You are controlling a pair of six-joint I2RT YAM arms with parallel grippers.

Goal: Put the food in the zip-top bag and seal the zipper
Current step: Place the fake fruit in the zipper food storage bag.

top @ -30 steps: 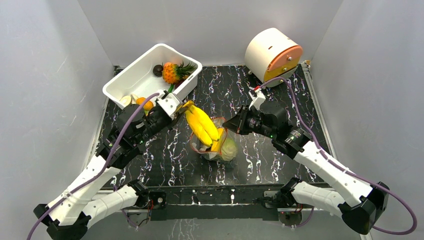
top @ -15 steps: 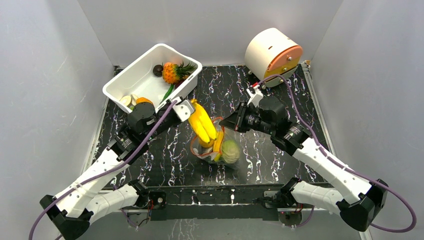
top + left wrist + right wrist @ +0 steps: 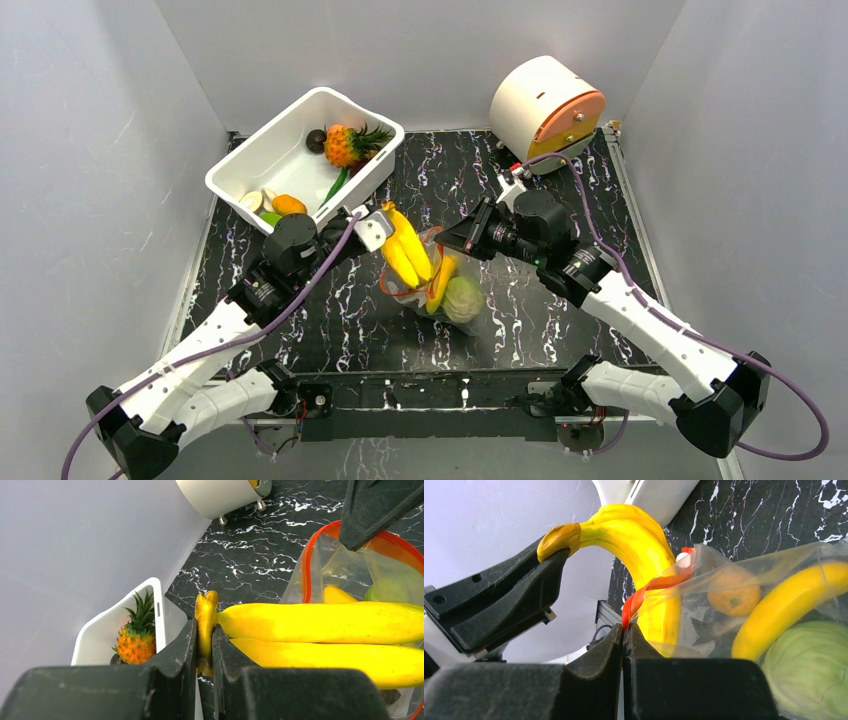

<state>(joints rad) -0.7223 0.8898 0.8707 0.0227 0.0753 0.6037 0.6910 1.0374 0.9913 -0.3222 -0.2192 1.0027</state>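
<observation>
Plastic-side, pinches zipper (image 3: 651, 586) open with right gripper (image 3: 625, 630); now dips stem-pinched bananas (image 3: 320, 622) lower into zip-top bag (image 3: 774, 562) with left gripper (image 3: 203, 630).

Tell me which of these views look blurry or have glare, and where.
Top external: even, soft light, sharp throughout, only faint shadows on the table. Left wrist: the left claw is a dark, out-of-focus mass at the bottom; the bananas are crisp but very bright. Right wrist: the right claw is soft too; the zip-top bag shows pale sheen, no harsh glare.
</observation>
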